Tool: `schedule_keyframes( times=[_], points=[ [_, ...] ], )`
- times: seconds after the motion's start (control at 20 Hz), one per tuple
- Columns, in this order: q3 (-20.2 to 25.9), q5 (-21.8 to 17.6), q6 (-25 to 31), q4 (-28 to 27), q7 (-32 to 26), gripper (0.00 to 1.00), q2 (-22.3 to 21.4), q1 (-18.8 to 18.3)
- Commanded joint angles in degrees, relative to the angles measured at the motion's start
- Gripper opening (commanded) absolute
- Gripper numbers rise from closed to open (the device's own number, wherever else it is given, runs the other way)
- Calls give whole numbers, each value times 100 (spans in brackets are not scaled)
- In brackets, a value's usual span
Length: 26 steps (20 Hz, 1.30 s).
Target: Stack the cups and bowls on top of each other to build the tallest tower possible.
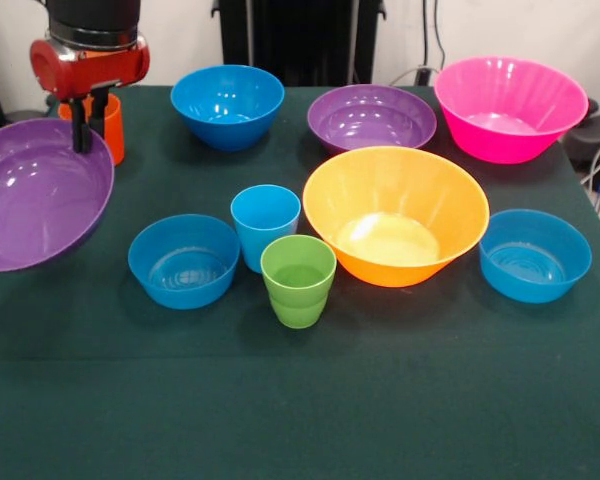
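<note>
At far left I see the gripper [89, 125] pinching the rim of a tilted purple bowl [35, 195], lifted off the table [300, 400]. Orange-yellow bowl [395, 215] sits centre, pink bowl [510, 105] far right, second purple bowl [371, 118] beside it. Three blue bowls and the cups stand apart; nothing stacked.

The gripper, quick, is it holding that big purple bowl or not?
Gripper: shut on the rim of the tilted purple bowl, holding it at the table's edge, with the orange cup just behind it.
</note>
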Motion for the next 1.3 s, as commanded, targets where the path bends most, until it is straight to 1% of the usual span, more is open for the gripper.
schedule_keyframes(
  times=[0.05,0.3,0.45,0.6,0.8,1.0,1.3],
  points=[
    [101,93,-305,230,201,0,-228,268],
    [83,-12,-510,291,258,0,-347,314],
    [123,193,-382,369,307,0,-427,326],
    [77,244,-380,429,465,0,-557,460],
    [195,478,-392,593,439,0,-771,484],
    [154,648,-305,659,552,0,-948,667],
    [120,901,-542,833,807,0,-1101,869]
  ],
)
